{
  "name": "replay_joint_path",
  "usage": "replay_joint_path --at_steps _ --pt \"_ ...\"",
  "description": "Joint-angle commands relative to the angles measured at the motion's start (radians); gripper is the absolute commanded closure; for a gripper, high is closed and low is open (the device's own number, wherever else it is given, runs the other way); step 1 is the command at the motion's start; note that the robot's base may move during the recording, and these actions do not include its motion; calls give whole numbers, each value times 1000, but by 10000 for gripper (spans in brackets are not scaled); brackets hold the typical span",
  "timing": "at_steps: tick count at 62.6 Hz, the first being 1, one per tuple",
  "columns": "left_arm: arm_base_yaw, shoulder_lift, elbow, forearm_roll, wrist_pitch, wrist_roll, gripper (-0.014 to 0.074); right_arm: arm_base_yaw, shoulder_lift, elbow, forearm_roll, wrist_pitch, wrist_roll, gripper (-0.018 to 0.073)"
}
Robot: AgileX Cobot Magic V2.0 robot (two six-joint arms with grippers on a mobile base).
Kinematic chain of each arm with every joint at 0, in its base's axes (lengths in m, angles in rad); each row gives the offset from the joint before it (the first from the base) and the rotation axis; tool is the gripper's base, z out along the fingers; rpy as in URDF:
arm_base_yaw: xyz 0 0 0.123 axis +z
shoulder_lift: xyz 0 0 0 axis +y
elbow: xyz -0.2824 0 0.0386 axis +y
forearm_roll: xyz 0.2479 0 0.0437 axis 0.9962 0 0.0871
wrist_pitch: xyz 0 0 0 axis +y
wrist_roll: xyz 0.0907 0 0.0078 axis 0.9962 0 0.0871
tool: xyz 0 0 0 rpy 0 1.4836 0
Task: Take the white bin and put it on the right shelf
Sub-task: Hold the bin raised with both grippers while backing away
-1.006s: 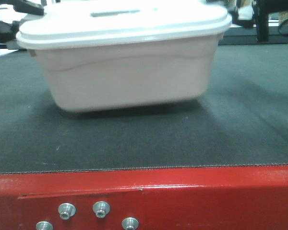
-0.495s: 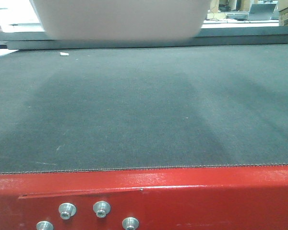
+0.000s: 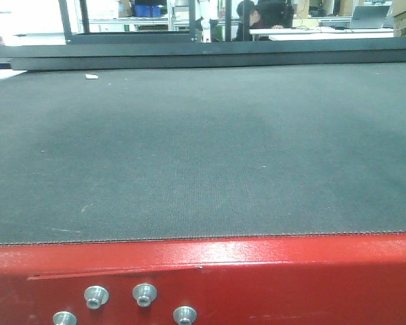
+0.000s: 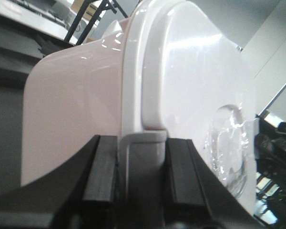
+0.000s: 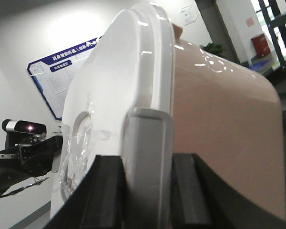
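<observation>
Pads of our left gripper [image 4: 140, 167] press against either side of a grey rim tab [image 4: 143, 143] on the white bin [image 4: 71, 109], with the jaws narrowed to the tab's width at the bottom centre of the left wrist view. The bin fills the middle of that frame. Its pinkish wall is to the left and its glossy white lid [image 4: 195, 81] to the right.

Our right gripper [image 5: 148, 191] sits at the bottom centre of its own view, its black pads [image 5: 107, 191] closed onto the opposite tab [image 5: 148, 138]. Here the lid is on the left and the wall on the right, so the bin is clamped between both grippers. A blue notice board [image 5: 66, 62] hangs in the upper left behind it.

Our front view shows the grey carpeted table [image 3: 203, 149] across the frame. Its red front rail [image 3: 291, 271] runs along the bottom with silver bolts [image 3: 95, 296] at lower left, and a seated person [image 3: 247, 20] is at the top edge.
</observation>
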State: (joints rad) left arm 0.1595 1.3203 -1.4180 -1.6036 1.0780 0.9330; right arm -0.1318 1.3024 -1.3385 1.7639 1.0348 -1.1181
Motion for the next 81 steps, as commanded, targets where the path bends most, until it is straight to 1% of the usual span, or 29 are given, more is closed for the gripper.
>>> replay_joint_path --at_steps 1,13,30,53,81 --pt "-31 -78 -40 -7 239 49 713 33 -94 -36 61 302 -21 470" --pt "-31 -107 -40 -5 239 49 713 33 -146 -36 43 302 -21 470" --pt "-31 -107 -40 -5 231 49 713 33 -146 -36 43 295 -21 470" --pt "-31 -107 -40 -5 231 49 713 33 -146 -36 43 238 -21 470" --pt "-31 -107 -40 -5 231 49 713 33 -146 -36 43 234 -21 470"
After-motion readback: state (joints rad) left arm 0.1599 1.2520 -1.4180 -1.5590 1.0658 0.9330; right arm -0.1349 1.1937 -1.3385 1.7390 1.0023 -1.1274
